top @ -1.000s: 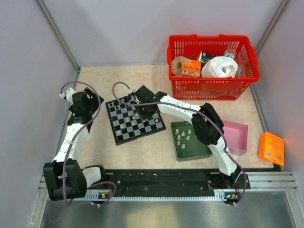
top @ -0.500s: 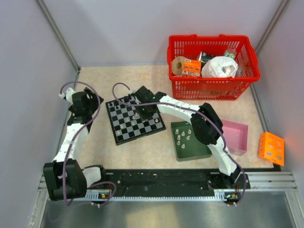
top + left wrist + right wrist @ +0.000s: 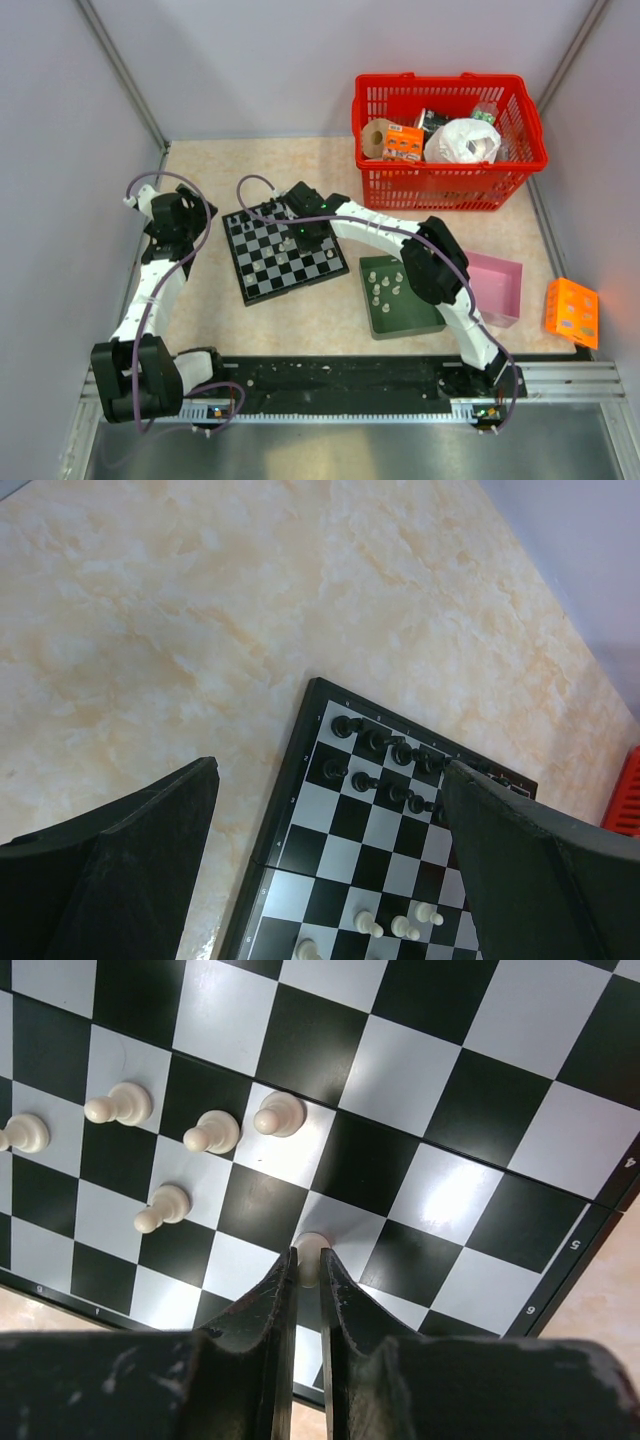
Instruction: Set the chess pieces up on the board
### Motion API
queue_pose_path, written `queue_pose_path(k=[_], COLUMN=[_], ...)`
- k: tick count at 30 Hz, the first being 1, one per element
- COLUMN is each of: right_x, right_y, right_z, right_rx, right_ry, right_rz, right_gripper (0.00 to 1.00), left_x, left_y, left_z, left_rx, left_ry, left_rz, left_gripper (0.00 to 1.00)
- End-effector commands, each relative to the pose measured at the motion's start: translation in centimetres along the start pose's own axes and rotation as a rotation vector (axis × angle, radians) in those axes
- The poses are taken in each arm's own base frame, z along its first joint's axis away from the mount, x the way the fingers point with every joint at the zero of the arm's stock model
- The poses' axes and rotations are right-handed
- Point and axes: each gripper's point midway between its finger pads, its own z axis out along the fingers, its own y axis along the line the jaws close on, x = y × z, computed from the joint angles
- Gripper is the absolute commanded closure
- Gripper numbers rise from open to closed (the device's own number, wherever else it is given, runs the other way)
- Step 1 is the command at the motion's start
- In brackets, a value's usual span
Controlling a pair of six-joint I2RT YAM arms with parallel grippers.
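The checkered board [image 3: 262, 262] lies on the table left of centre. Black pieces [image 3: 378, 743] stand along its far rows and several whitish pawns [image 3: 212, 1131] stand on its near side. My right gripper [image 3: 308, 1258] is shut on a whitish pawn [image 3: 312, 1250] whose base sits on a white square. In the top view the right gripper [image 3: 304, 240] is over the board's right half. My left gripper [image 3: 330, 790] is open and empty, above the table by the board's left edge [image 3: 283, 805]. More whitish pieces [image 3: 386, 288] stand on the green tray.
A dark green tray [image 3: 411, 315] lies right of the board, a pink box [image 3: 497, 285] beyond it. A red basket [image 3: 448, 185] with packets stands at the back right. An orange block [image 3: 571, 311] lies at the far right.
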Motion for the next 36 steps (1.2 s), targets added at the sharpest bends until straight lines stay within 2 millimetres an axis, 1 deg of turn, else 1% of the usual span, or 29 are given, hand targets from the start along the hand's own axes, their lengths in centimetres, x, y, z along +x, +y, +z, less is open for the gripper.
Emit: queue_pose_path(k=[1,2,6,13,23,29,36], right_x=[-0.8,-0.8,0.6,2.0,1.7,2.1,2.7], right_y=[-0.6,-0.7,-1.7,-2.1,-3.0,-2.6,-3.0], right_z=[-1.5,-1.7,-2.3,-2.7,-3.0,-3.1,-3.4], right_rx=[0.047,0.052,0.091,0.101,0.125,0.106,0.114], right_ry=[-0.042,-0.043,-0.029,-0.017,-0.027,-0.015,-0.004], right_rz=[-0.015,-0.015,-0.015,-0.011,-0.008,-0.011,-0.013], right_gripper=[0.89,0.89,0.90,0.89,0.89,0.90,0.90], left_x=[-1.8,-1.8,-1.7,-1.5,-1.4,-1.3,-1.6], left_y=[-1.2,-1.2,-1.2,-1.2,-1.1,-0.9,-1.1], left_z=[-0.2,-0.1,0.0,0.2,0.2,0.3,0.3], left_rx=[0.042,0.041,0.044,0.045,0.044,0.040,0.043], left_ry=[-0.057,-0.058,-0.053,-0.048,-0.044,-0.042,-0.031], left_rz=[-0.012,-0.015,-0.016,-0.017,-0.016,-0.016,0.001], left_gripper=[0.01,0.01,0.01,0.01,0.01,0.01,0.01])
